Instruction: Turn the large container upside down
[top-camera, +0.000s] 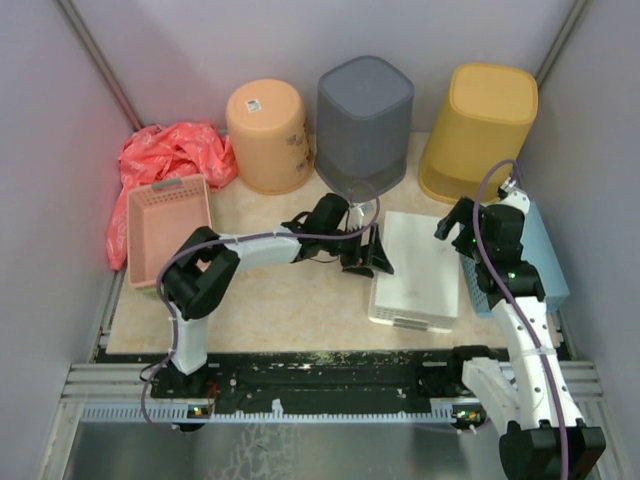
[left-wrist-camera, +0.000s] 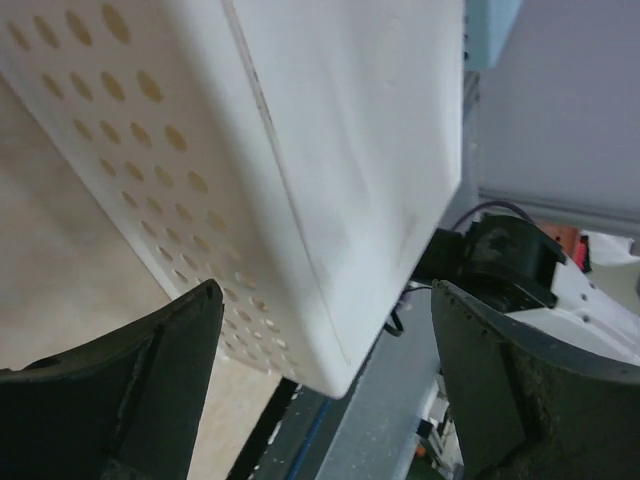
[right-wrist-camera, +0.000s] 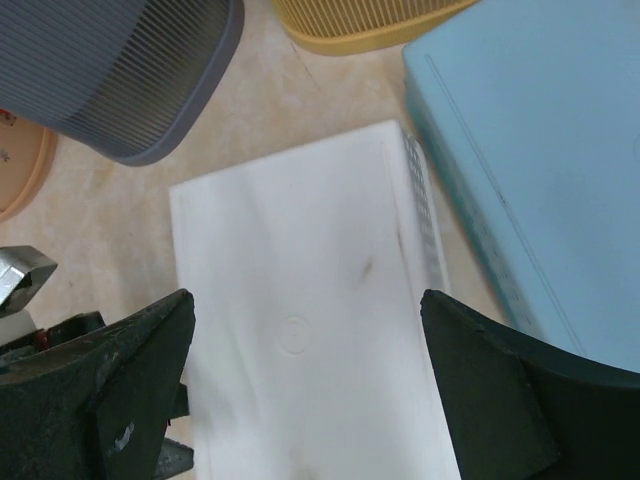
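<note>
white container (top-camera: 420, 265) lies bottom up, its opening hidden against the table (top-camera: 280, 300).

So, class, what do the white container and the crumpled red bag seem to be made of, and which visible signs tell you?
White container: probably rigid moulded plastic, smooth matt finish; rows of round holes in its side and a faint circular mould mark on its flat base. Red bag: likely thin plastic film, slightly glossy; it lies in soft crumpled folds.
</note>
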